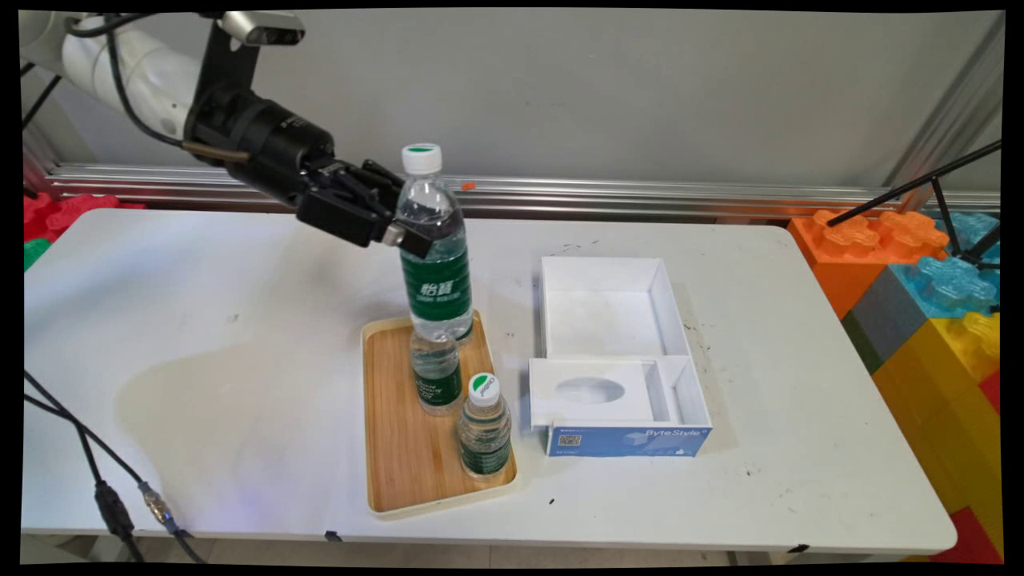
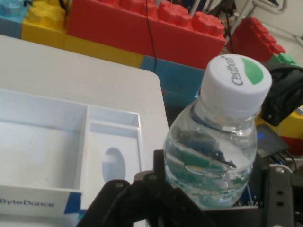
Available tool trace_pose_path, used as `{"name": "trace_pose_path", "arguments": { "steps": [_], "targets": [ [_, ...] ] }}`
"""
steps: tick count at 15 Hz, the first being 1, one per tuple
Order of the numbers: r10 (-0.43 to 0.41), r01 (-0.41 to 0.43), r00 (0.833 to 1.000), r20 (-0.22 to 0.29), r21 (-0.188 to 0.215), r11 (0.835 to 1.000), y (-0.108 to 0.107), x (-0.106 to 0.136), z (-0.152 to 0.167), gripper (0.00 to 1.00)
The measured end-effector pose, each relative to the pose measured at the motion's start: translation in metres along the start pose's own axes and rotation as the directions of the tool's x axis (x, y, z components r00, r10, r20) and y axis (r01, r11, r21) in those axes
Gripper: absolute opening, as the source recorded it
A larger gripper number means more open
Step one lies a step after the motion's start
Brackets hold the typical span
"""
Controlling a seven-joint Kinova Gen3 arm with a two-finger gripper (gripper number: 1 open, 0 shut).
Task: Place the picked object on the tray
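- Gripper [image 1: 398, 230] reaches in from the upper left, its two black fingers closed on the upper body of a large water bottle [image 1: 434, 248], just above the green label
- Large water bottle is clear, with a white cap marked green; it sits upright and appears raised above the far end of a wooden tray [image 1: 396, 472], its base hiding the top of a smaller bottle that stands behind it
- Hand view shows the same bottle [image 2: 215, 142] between the fingers, cap up, water inside, the black linkage pressed against its lower part
- Wooden tray lies near the middle of the white table [image 1: 200, 336], long side running near to far
- Small bottle [image 1: 436, 372] with a green label stands upright on the tray, directly behind the held bottle
- Second small bottle [image 1: 484, 428], white and green cap, stands upright at the near right corner of the tray
- White open box [image 1: 616, 356] with a blue front panel lies just right of the tray, apart from it; its far compartment is large, and its near section has a round recess beside a narrow slot
- Toy blocks [image 1: 920, 280] in orange, blue, grey and yellow are stacked beyond the table's right end
- Black cables [image 1: 104, 480] hang over the near left table edge
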Motion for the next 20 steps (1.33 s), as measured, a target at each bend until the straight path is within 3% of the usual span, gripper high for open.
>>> {"name": "trace_pose_path", "arguments": {
  "steps": [11,20],
  "targets": [
    [0.018,-0.016,0.999,0.05,-0.03,0.999,0.009,-0.026,-0.01,0.0],
    [0.092,-0.085,0.992,0.084,-0.079,0.993,0.018,-0.046,0.003,0.0]
  ]
}}
